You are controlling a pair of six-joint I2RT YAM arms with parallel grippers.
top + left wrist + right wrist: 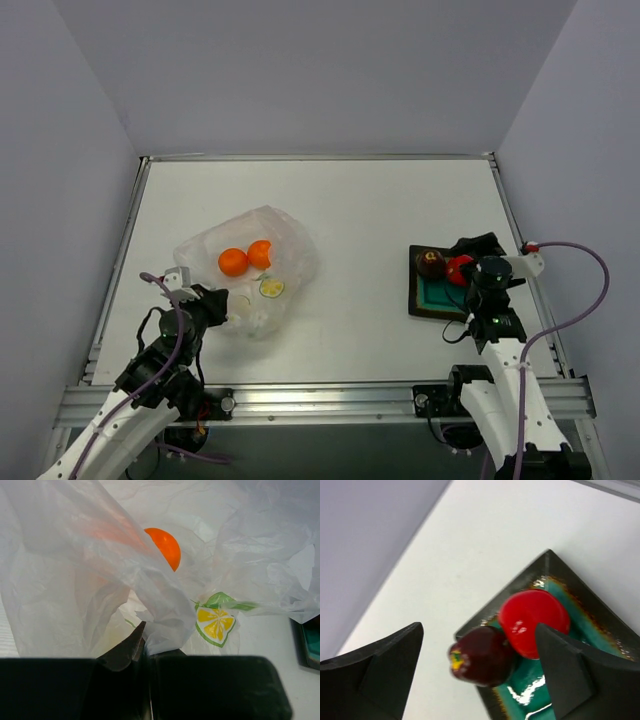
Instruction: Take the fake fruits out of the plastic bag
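No lettering seems readable, even on the plastic bag (65,580).

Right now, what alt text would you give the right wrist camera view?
The right gripper, jaws open, hangs over a bright red fruit and a dark maroon fruit lying side by side on a black tray with a teal centre, on a white table.

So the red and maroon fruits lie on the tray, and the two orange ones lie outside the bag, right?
No: the top view shows both orange fruits inside the plastic bag. The red fruit and maroon fruit do lie on the tray.
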